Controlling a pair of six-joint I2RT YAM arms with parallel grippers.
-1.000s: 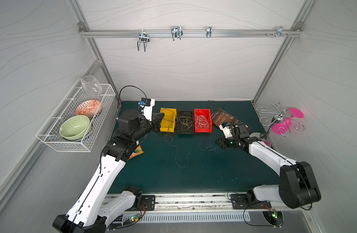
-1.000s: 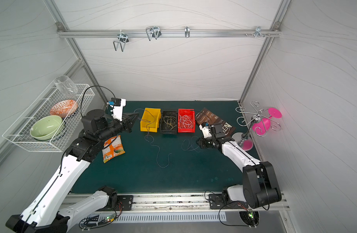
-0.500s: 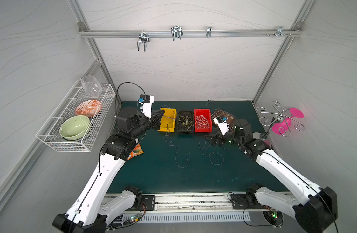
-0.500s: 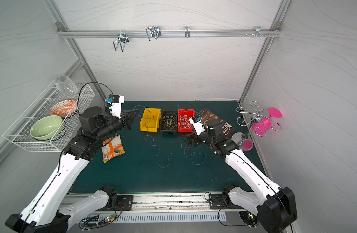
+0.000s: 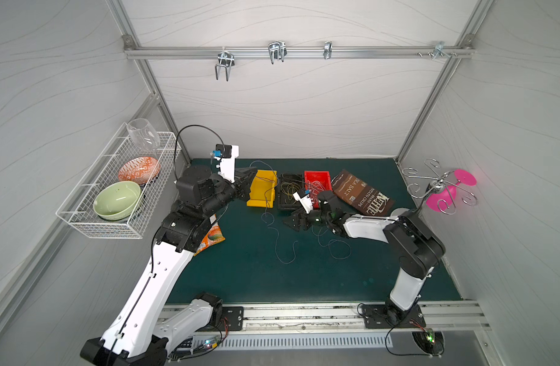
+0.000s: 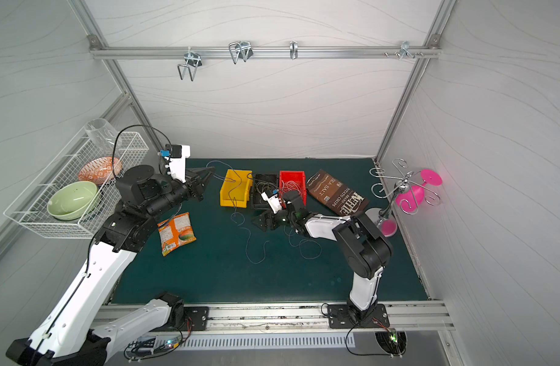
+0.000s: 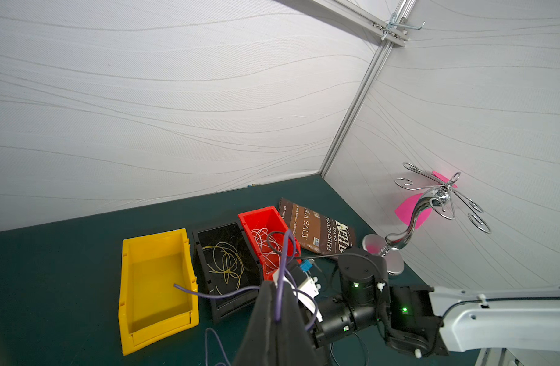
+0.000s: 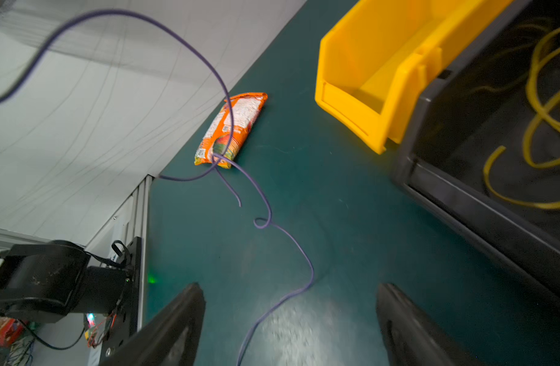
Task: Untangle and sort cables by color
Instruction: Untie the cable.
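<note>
With the black bin (image 5: 288, 194) as landmark, the left gripper (image 7: 272, 294) hangs beyond the yellow bin (image 5: 260, 190), on the side away from the black bin. Its jaws are pinched tight on 1 dark purple cable (image 7: 221, 295). That cable arcs over the yellow bin, which stands just beside the black bin and looks otherwise empty. It then trails in loose curls onto the green mat (image 5: 240, 269) in front of the black bin. The black bin holds yellow cables (image 7: 224, 263). The red bin (image 5: 318, 182), just beside it on the other side, holds white cables (image 7: 266, 245). The right gripper (image 8: 288, 286) sits low over the mat just in front of the black bin, jaws spread wide and holding nothing, and in the right wrist view the purple tail runs between its fingers. 1 more thin loop (image 5: 337, 250), its colour too faint to tell, lies in front of the black bin toward the red-bin side, beside the right arm. The likely step is getting the purple strand into the yellow bin. The long tail could snag on the right gripper or drag the neighbouring loop if the left arm pulls. The thin strand could slip from the pinch, and being springy it could flip back out of the bin on release.
</note>
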